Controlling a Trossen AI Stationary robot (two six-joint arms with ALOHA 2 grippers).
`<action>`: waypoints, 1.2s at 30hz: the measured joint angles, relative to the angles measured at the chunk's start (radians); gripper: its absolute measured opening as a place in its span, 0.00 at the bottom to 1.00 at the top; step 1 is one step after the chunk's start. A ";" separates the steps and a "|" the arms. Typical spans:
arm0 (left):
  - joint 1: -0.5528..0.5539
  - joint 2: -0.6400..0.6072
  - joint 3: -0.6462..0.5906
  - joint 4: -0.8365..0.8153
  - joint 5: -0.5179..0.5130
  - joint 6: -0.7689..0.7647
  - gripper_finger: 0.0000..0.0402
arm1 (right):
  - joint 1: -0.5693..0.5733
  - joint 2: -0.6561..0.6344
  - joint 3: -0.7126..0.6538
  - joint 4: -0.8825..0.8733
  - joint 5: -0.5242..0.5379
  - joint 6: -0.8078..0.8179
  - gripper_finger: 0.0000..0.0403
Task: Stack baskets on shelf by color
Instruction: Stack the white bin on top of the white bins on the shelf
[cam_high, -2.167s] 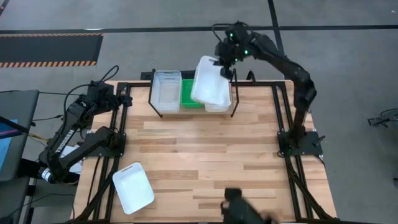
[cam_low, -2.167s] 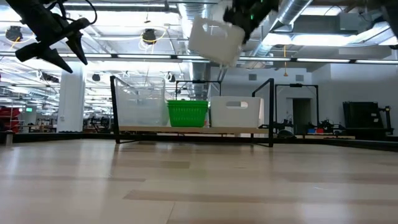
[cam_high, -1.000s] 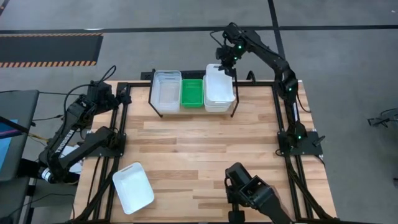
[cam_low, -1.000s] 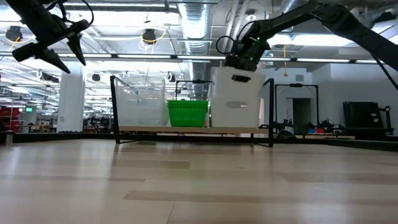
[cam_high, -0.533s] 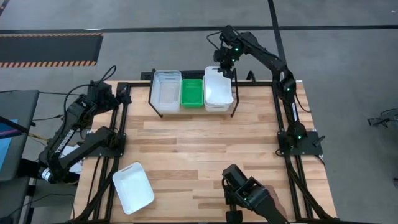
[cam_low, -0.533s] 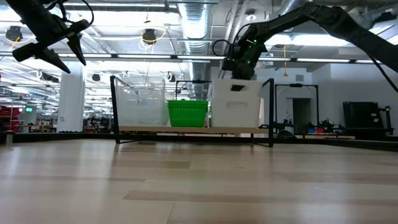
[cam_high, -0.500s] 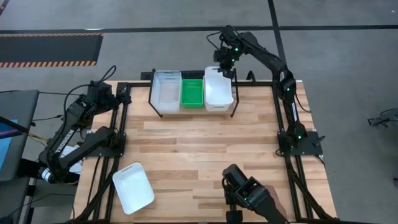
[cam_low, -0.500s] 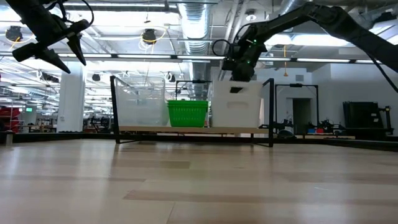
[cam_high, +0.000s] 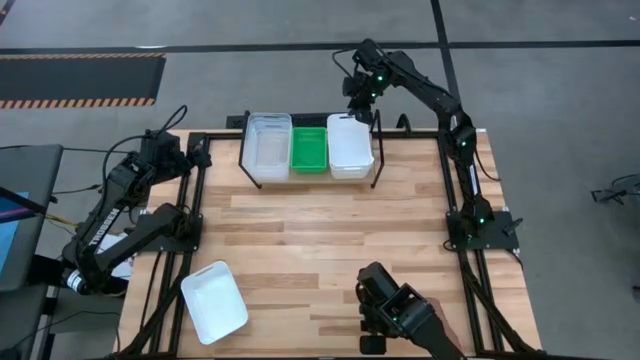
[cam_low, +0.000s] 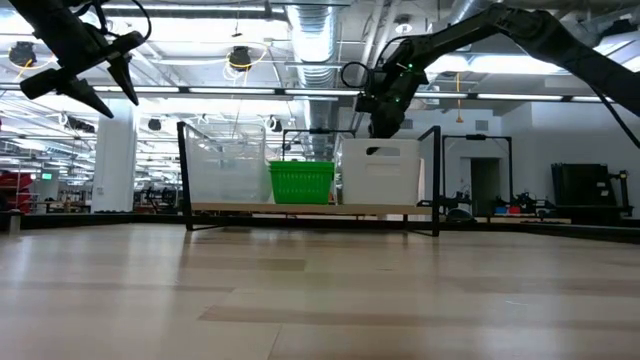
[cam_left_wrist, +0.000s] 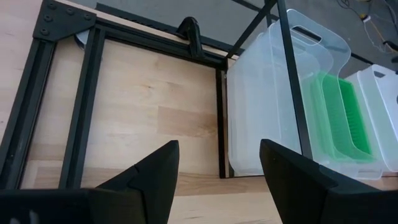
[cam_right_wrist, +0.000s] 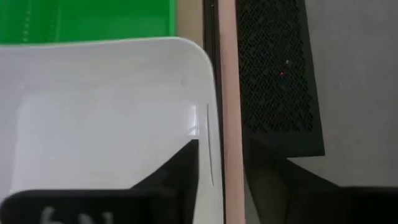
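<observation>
The black rod shelf (cam_high: 243, 150) stands at the table's far edge. It holds clear baskets (cam_high: 268, 148) on the left, a green basket (cam_high: 308, 148) in the middle and stacked white baskets (cam_high: 350, 148) on the right. The top white basket (cam_low: 380, 175) sits nested in the one beneath. My right gripper (cam_right_wrist: 221, 155) is open above this basket's far end, one finger inside its far wall (cam_right_wrist: 210, 134) and one outside. Another white basket (cam_high: 213, 300) lies on the table at the near left. My left gripper (cam_left_wrist: 214, 168) hangs open and empty, high over the table's left edge.
Black frame rails (cam_high: 195, 215) run along the table's left and right sides. A dark device (cam_high: 400, 315) sits at the near edge, right of centre. Bare wood lies between the shelf and the near edge.
My right gripper has opened and let go of the top white basket. The basket has dropped a little and now sits level and lower in the white basket beneath it on the shelf. The gripper has stayed over the basket's far end.
</observation>
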 joint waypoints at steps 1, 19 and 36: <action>0.000 0.000 0.000 0.000 0.000 0.000 0.53 | 0.000 0.000 0.000 0.006 0.000 0.018 0.37; -0.016 0.000 0.000 -0.025 0.506 0.185 0.53 | 0.136 -0.185 0.092 -0.025 -0.031 0.309 0.56; -0.711 0.094 0.140 -0.081 0.424 -0.115 0.53 | 0.374 -0.339 0.092 -0.080 -0.016 0.416 0.55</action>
